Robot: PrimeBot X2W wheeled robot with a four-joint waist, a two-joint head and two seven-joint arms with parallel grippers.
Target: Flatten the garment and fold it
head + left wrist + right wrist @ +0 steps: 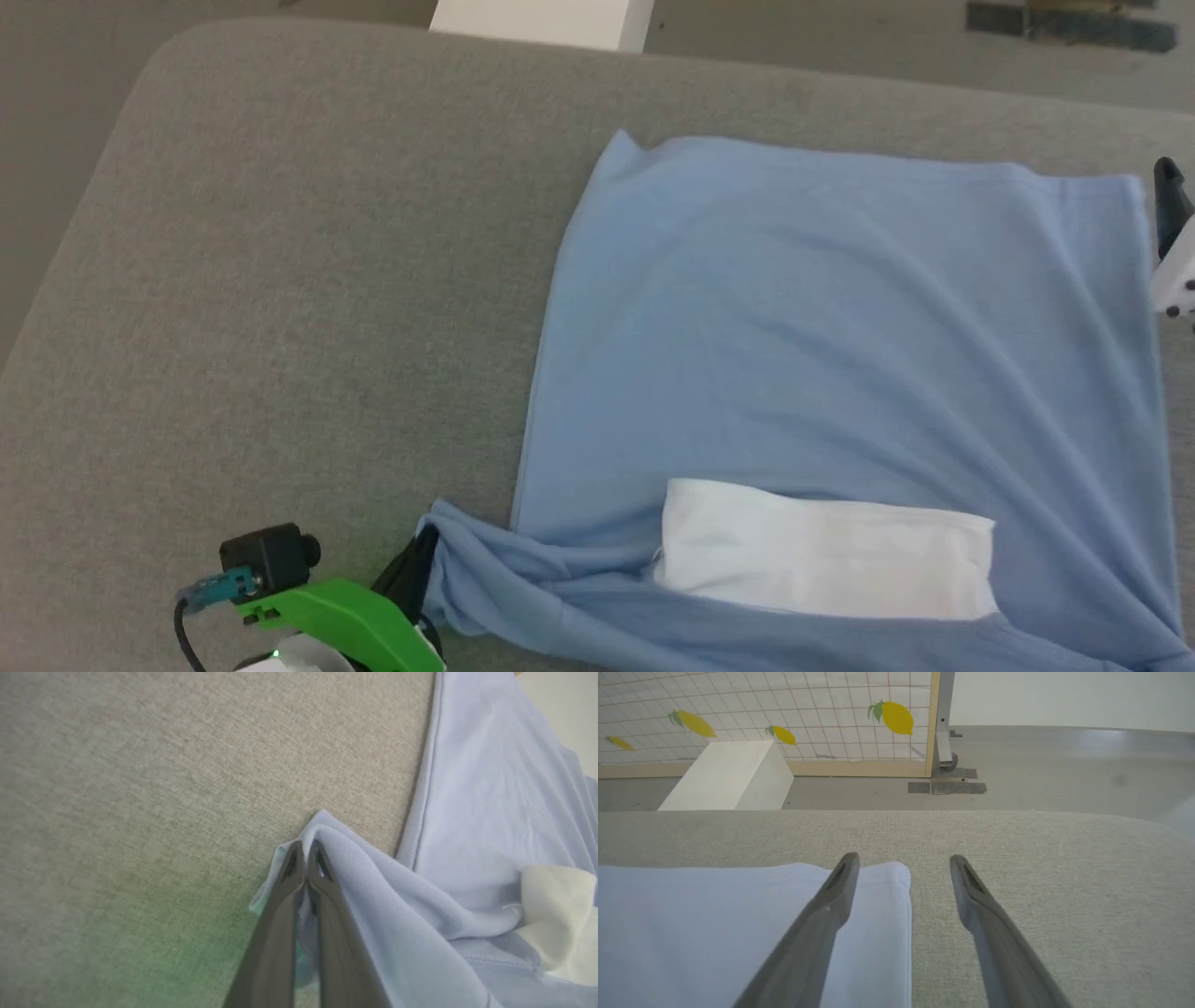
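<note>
Currently flattening, as judged. Nearest, at 7 o'clock of the garment (840, 355), left gripper (306, 851) is pressed together, pinching a bunched corner. White patch (822, 560) sits at 6 o'clock. The body lies spread on the grey desk (280, 327), with diagonal wrinkles. At the far 2 o'clock corner, right gripper (903, 859) is spread and empty, straddling the hem. Next move calls for drawing the pinched corner outward, taut.

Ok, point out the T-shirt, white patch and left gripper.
T-shirt (840, 327), head view, middle of blue panel.
white patch (826, 551), head view, its centre.
left gripper (306, 851), left wrist view, between shut jaws' tips.
</note>
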